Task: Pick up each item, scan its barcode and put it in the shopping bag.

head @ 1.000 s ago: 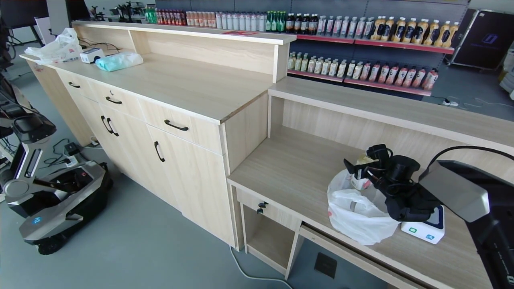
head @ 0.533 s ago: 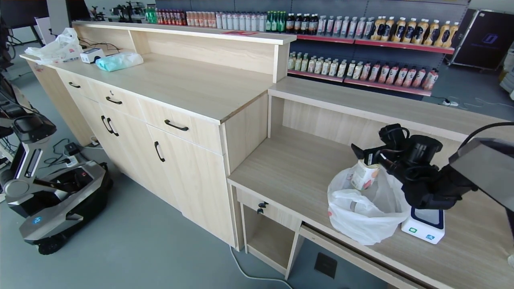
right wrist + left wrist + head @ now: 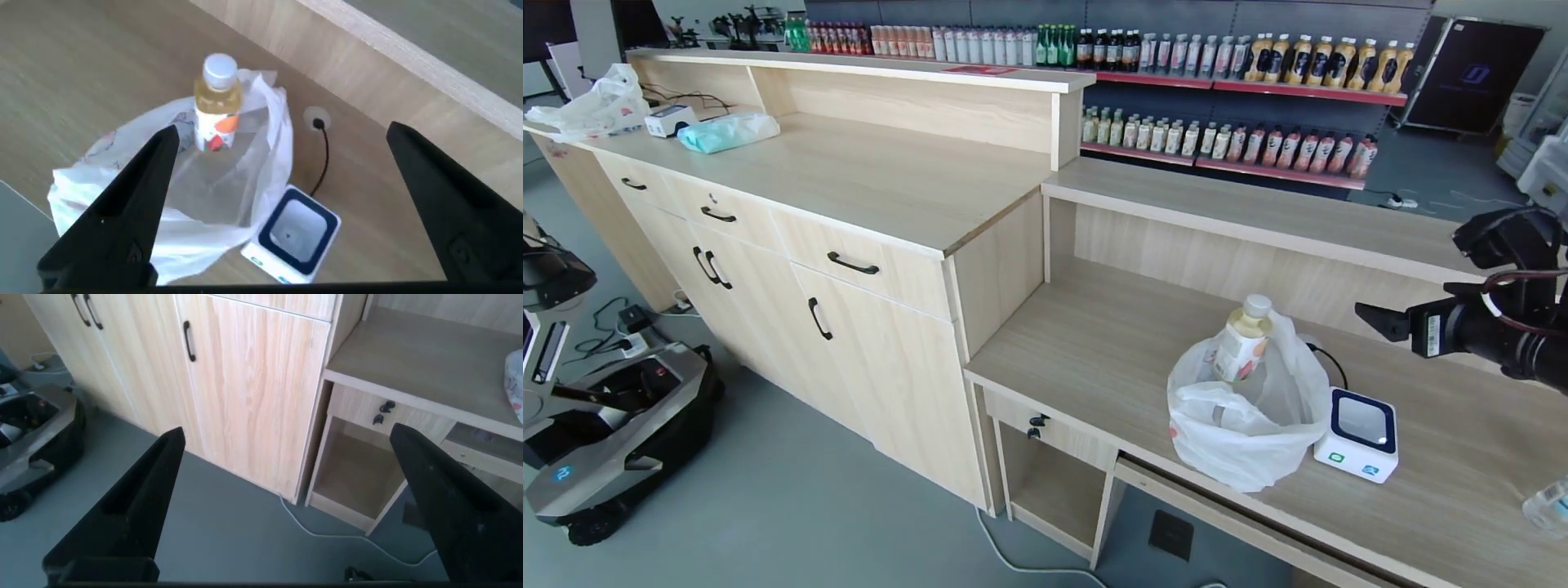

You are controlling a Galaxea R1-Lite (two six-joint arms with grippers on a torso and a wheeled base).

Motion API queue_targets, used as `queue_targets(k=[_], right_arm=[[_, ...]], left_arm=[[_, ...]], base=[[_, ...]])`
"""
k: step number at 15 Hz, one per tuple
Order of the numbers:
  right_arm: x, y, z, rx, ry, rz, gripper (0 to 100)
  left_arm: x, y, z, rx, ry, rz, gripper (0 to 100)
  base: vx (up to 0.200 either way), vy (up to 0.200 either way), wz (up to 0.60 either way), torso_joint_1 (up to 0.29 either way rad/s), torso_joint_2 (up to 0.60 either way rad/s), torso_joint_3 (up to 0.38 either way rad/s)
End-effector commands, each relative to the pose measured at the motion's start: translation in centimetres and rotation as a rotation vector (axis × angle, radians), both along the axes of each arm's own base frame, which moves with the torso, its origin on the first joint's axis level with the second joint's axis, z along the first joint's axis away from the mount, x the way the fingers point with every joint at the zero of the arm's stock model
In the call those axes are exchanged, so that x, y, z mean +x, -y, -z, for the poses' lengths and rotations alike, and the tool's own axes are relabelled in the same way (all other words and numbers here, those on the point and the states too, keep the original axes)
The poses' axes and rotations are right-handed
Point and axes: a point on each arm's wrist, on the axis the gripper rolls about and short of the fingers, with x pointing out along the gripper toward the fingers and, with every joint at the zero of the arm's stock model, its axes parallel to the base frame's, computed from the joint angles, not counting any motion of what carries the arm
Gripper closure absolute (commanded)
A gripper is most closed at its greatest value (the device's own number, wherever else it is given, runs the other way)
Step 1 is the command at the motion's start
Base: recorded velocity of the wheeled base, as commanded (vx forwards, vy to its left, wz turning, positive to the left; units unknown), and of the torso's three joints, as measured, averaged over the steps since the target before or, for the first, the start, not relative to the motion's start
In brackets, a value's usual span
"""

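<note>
A white shopping bag (image 3: 1245, 425) sits on the low desk (image 3: 1111, 343). A bottle with yellow drink and a white cap (image 3: 1241, 339) stands upright in it, its top above the bag's rim. The white barcode scanner (image 3: 1360, 437) stands right beside the bag. My right gripper (image 3: 1409, 273) hangs open to the right of the bag, above the desk, holding nothing. From the right wrist I see the bag (image 3: 122, 204), the bottle (image 3: 217, 102) and the scanner (image 3: 294, 233) below my open right gripper (image 3: 282, 135). My left gripper (image 3: 288, 434) is open over the floor, empty.
A clear bottle (image 3: 1547, 506) stands on the desk at the picture's right edge. A raised shelf (image 3: 1258, 212) backs the desk, and a taller counter (image 3: 849, 171) with drawers stands left. A teal packet (image 3: 727, 131) lies on that counter. A grey wheeled machine (image 3: 605, 433) stands on the floor.
My right gripper let go of the bottle in the bag, rose and drew back to the right. The head camera has shifted, so the whole scene slid left.
</note>
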Motion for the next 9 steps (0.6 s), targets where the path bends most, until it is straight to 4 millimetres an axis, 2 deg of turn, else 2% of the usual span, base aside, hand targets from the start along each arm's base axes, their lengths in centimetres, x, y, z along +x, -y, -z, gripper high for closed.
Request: queue_targets(k=[1,2,4,5,7,9], right_arm=[[-8.6,2.4,-1.6,-0.03,-0.025,0.223,0],[-9.2,3.0,-1.0,-0.026,-0.049,0.265,0],[-9.0,3.7,-0.5,-0.029,-0.068,0.333,0],[-7.6,4.4,0.5,-0.024,-0.093,0.369,0],[-4.7,7.1,3.6,0.027,-0.156,0.423,0],[-1.5,9.0,7.4,0.082,-0.186,0.389,0]], left_arm=[[0.0,0.0,0.0,0.0,0.0,-0.001,0],[0.0,0.0,0.0,0.0,0.0,-0.001,0],[0.0,0.0,0.0,0.0,0.0,-0.001,0],[0.0,0.0,0.0,0.0,0.0,-0.001,0],[0.0,0.0,0.0,-0.001,0.0,-0.001,0],[0.0,0.0,0.0,0.0,0.0,-0.001,0]], base=[[0.0,0.0,-0.6,0.002,0.01,0.002],[0.0,0.0,-0.6,0.012,0.0,0.007],[0.0,0.0,-0.6,0.0,0.0,0.007],[0.0,0.0,-0.6,0.002,0.0,0.002],[0.0,0.0,0.0,0.0,0.0,0.0],[0.0,0.0,0.0,0.0,0.0,0.0]])
